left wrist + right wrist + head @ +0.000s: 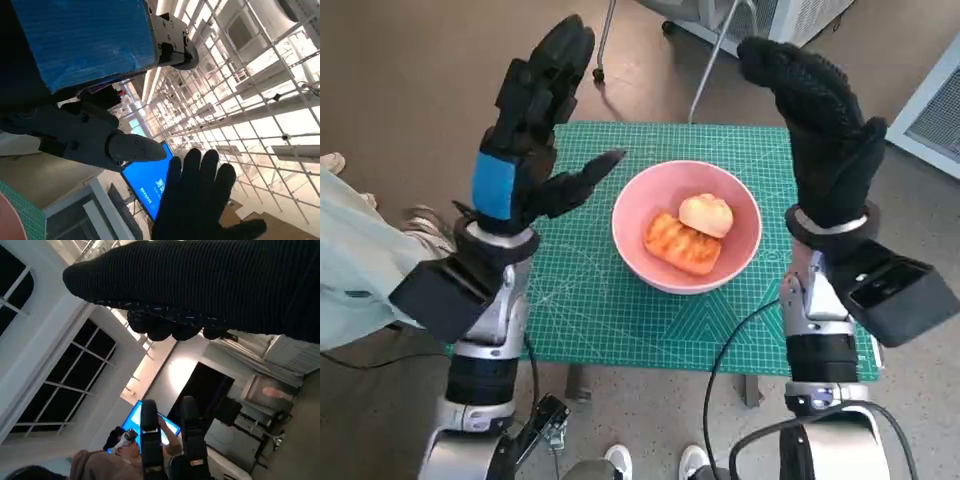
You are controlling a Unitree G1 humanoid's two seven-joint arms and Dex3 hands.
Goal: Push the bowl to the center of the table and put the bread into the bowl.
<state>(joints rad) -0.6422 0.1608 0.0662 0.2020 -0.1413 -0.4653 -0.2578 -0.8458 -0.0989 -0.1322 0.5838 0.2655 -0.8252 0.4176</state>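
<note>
Bread (692, 233) inside round pink bowl (740, 252); left hand (525, 150), right hand (820, 135) spread, empty.

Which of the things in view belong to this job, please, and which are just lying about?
Job: pink bowl, near the mat's middle; round bread roll and toasted bread slice, both in it.

Lying about: green cutting mat, chair legs, blue screen.

Left hand (525, 140) raised, fingers spread, empty, right hand (820, 135) raised, fingers extended, empty
</note>
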